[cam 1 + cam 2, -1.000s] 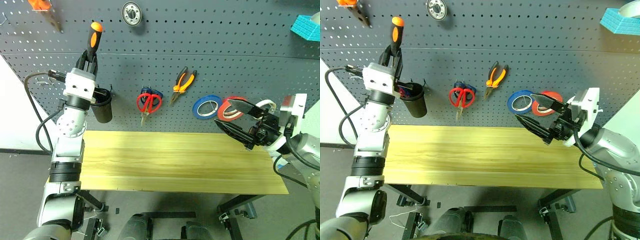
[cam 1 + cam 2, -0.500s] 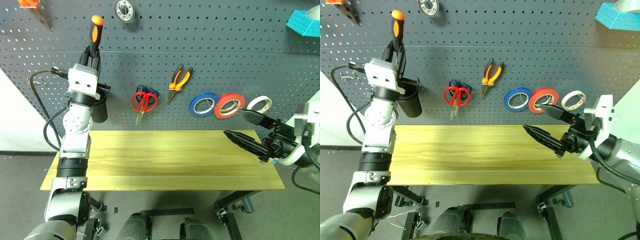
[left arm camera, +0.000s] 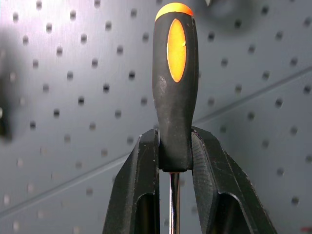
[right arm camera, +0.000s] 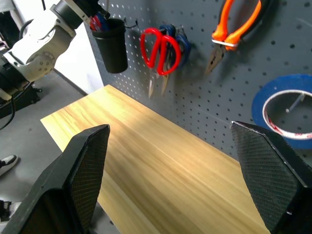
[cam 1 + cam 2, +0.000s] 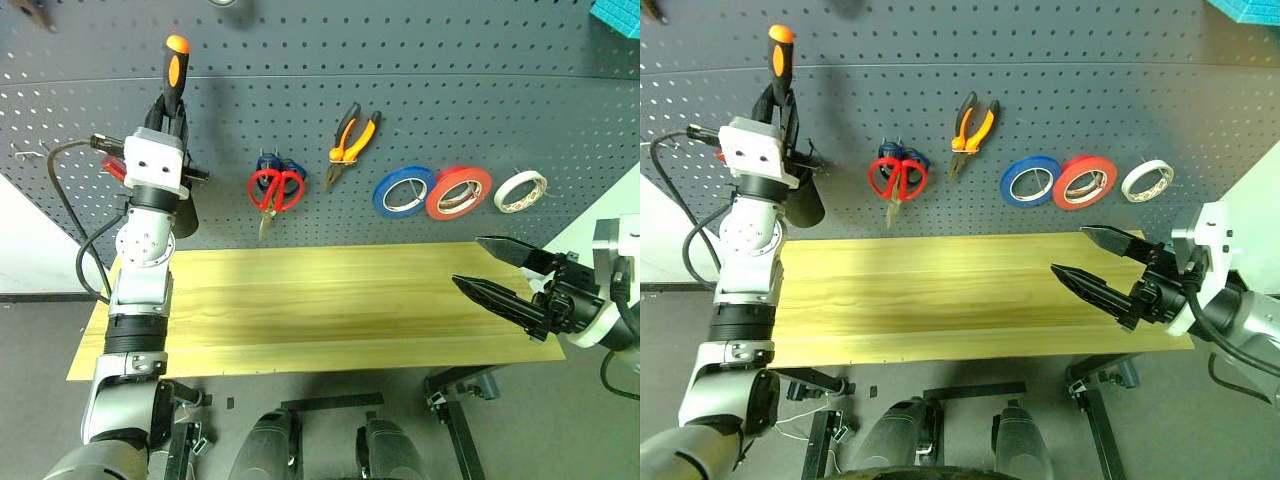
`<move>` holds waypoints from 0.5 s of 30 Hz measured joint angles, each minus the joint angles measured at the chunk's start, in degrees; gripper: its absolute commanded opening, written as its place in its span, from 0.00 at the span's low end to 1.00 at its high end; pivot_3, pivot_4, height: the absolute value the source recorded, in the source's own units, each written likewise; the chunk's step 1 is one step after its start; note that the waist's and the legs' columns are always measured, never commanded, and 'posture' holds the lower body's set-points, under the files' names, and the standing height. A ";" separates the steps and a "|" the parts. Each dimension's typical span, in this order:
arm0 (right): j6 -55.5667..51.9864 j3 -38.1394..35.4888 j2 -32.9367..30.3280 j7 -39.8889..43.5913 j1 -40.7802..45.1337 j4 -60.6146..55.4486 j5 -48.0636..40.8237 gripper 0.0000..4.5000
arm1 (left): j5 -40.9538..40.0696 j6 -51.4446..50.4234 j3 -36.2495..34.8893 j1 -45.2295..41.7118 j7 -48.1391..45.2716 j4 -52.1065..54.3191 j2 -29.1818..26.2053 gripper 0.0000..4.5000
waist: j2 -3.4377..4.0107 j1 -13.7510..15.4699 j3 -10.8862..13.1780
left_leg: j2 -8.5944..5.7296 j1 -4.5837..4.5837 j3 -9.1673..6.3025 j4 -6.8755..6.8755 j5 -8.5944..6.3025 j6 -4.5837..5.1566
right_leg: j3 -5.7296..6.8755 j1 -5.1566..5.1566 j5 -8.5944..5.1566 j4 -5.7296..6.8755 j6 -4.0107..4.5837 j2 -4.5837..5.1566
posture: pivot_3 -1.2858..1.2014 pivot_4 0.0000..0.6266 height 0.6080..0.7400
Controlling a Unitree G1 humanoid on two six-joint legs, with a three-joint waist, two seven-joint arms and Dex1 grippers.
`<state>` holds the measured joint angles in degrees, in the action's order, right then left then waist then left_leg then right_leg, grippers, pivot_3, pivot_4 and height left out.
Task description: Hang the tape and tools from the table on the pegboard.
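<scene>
My left gripper (image 5: 171, 108) is shut on the orange-and-black screwdriver (image 3: 175, 73), held handle up close in front of the dark pegboard (image 5: 450, 80) at its left. The red tape (image 5: 459, 193) hangs on a hook between a blue roll (image 5: 403, 191) and a white roll (image 5: 520, 191). Red-handled scissors (image 5: 276, 188) and small orange-handled pliers (image 5: 350, 140) hang further left. My right gripper (image 5: 468, 262) stands open with nothing in it above the right end of the yellow table (image 5: 300, 310), below the tape and apart from it.
A black cup (image 4: 111, 44) hangs on the pegboard just beside my left arm, below the screwdriver. Blue-handled scissors sit behind the red ones on the same hook. A cable (image 5: 65, 220) loops off the left wrist.
My right gripper has drawn back and down from the red tape, which stays hanging on its hook. The whole view has tilted down. The left gripper keeps the screwdriver in much the same place.
</scene>
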<state>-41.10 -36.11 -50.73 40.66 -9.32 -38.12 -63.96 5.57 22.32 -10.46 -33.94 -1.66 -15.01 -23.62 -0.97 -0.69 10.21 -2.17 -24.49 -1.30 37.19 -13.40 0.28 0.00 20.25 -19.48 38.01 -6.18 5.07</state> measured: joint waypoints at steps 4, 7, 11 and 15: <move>-0.43 -0.07 -0.41 0.01 0.03 0.03 -0.01 0.92 | 0.47 -1.95 -0.32 2.13 1.92 2.24 0.02 0.12 | -0.06 -0.14 0.77 | 0.00 -0.01 0.00 0.00 0.00 0.00 | 0.00 0.02 0.00 -0.01 0.00 0.00 | 0.49 0.36 1.00; -0.70 -0.07 -0.67 0.03 0.29 0.12 -0.01 0.92 | 1.19 -3.39 -1.19 3.15 3.65 3.96 0.02 0.12 | -0.10 -0.05 1.04 | 0.00 -0.05 0.00 -0.04 0.00 0.00 | 0.01 0.07 0.00 -0.01 0.00 0.00 | 0.49 0.35 1.00; -0.71 -0.07 -0.94 0.12 0.81 0.25 0.01 0.92 | 1.28 -4.61 -2.39 4.48 5.63 5.62 0.11 0.12 | -0.10 0.00 1.05 | 0.00 -0.06 0.01 -0.05 0.00 0.00 | 0.01 0.07 0.00 -0.05 -0.01 0.01 | 0.49 0.35 1.00; -0.71 -0.27 -1.06 0.18 1.58 0.28 -0.79 0.92 | 2.06 -5.38 -2.44 5.00 7.74 6.71 0.14 0.41 | -0.13 0.06 1.06 | 0.00 -0.07 0.01 -0.05 -0.01 -0.01 | 0.02 0.07 0.00 -0.06 -0.01 0.01 | 0.49 0.34 1.00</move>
<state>-41.81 -36.38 -51.79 40.84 -7.74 -37.84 -64.75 7.63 16.95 -12.90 -28.94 6.08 -8.30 -23.48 -1.09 -0.63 11.27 -2.17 -24.56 -1.30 37.14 -13.41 0.28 0.01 20.32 -19.48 37.95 -6.19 5.09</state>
